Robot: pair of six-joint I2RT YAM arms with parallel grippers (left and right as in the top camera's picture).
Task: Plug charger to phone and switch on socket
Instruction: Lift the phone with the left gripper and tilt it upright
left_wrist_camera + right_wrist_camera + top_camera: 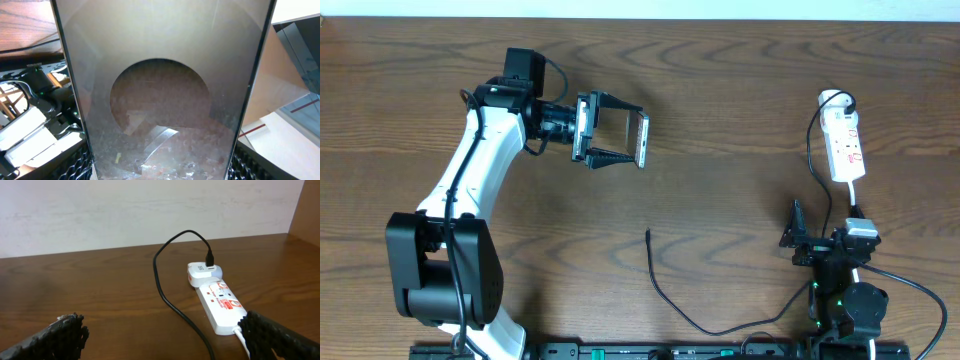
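Observation:
My left gripper (634,134) is shut on the phone (644,125) and holds it above the table at the upper left. The phone fills the left wrist view (165,90) as a grey slab with a darker round patch, between the gripper's two fingers (162,171). The charger cable lies on the table with its free tip (648,234) at centre. It loops right and up to a plug in the white socket strip (845,145), which also shows in the right wrist view (220,300). My right gripper (825,225) is open and empty just in front of the strip (165,340).
The black cable (170,300) crosses the wood between my right fingers. A white cord (242,337) leaves the strip's near end by my right finger. The left arm's base (542,353) stands at the lower left. A pale wall runs behind the table.

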